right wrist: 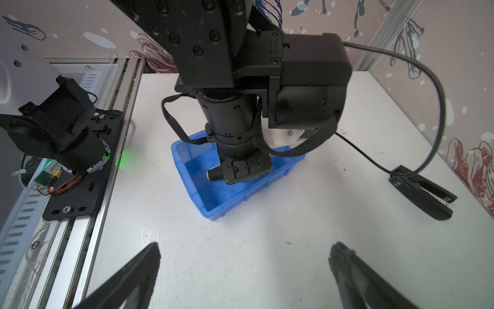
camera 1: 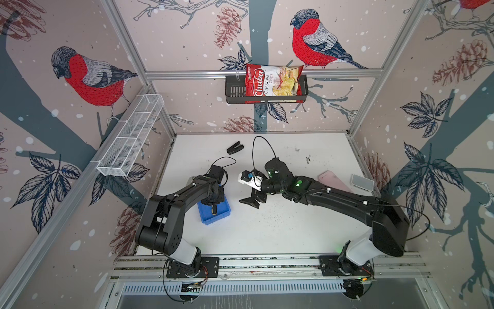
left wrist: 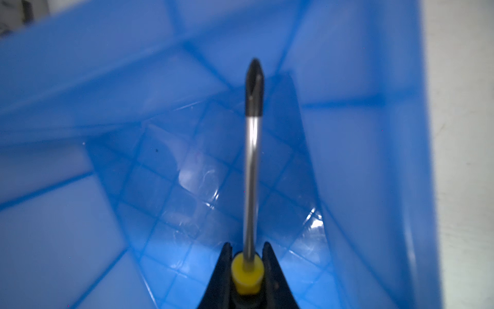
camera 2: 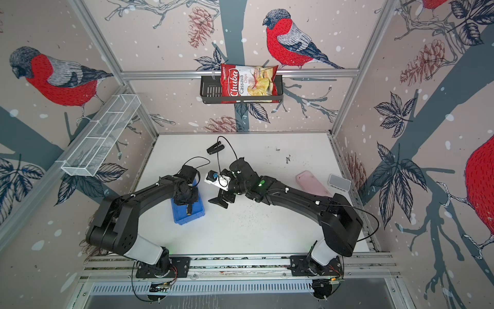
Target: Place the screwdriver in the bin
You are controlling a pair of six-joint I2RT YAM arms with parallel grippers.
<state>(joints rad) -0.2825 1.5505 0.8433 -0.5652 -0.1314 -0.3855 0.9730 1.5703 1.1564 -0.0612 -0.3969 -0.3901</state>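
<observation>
A white, scuffed tabletop (camera 1: 267, 235) fills a booth papered with bullfinches and pine cones. Nearest, at about 8 o'clock from the tabletop's middle, sits the bin (camera 1: 225, 212), bright blue with low walls. In both top views the left arm's wrist covers most of the screwdriver (camera 1: 213, 210). Only the end of its black handle, marked with yellow, pokes out toward 6 o'clock over the bin's floor. The left wrist view is blurred and cuts the handle off at the frame edge, yet it shows a slim silver shaft, a dark cross tip and a yellow collar. Whether the tip touches the bin floor I cannot tell. The left pincer (left wrist: 247, 244) is clenched on the screwdriver at that collar, down between the bin's walls. The right pincer (right wrist: 246, 248) is spread wide, grasping nothing, over bare tabletop at 3 o'clock of the bin. Farther off, a black stapler (camera 1: 235, 148) lies at 11 o'clock and a pink case (camera 1: 334, 180) at 3 o'clock. On the back wall a black rack (camera 1: 235, 92) holds a chips bag (camera 1: 272, 83).
</observation>
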